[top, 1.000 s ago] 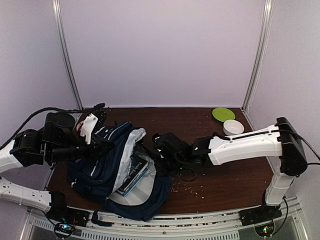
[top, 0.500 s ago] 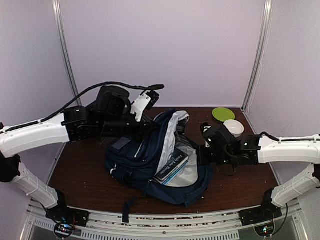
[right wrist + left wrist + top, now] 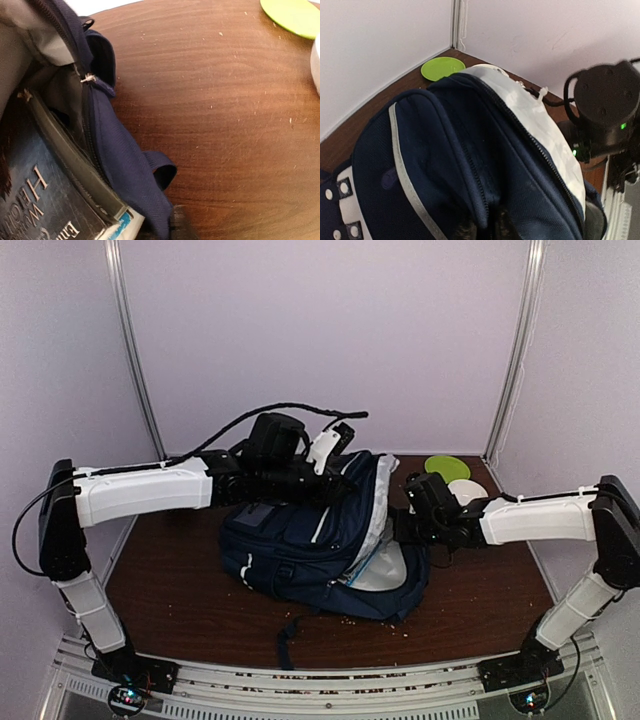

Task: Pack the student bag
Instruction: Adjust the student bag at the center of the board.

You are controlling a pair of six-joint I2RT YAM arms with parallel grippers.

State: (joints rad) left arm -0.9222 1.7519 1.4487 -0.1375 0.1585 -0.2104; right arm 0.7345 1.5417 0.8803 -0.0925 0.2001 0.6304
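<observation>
Position: the student bag (image 3: 300,545) lies between my grippers, its top bunched at my left gripper (image 3: 338,478) and its open side at my right gripper (image 3: 402,530).
Grip state: both grippers are nearly closed on the bag's fabric.

Matt navy cloth student bag (image 3: 300,550) on smooth wooden table (image 3: 480,590)

Dark brown wood-grain tabletop (image 3: 180,580) inside a booth of plain, pale lilac walls (image 3: 320,340). Thin metal strips (image 3: 133,350) run up the two back corners. A ridged metal rail (image 3: 400,680) edges the near side. Light is soft and even.
</observation>
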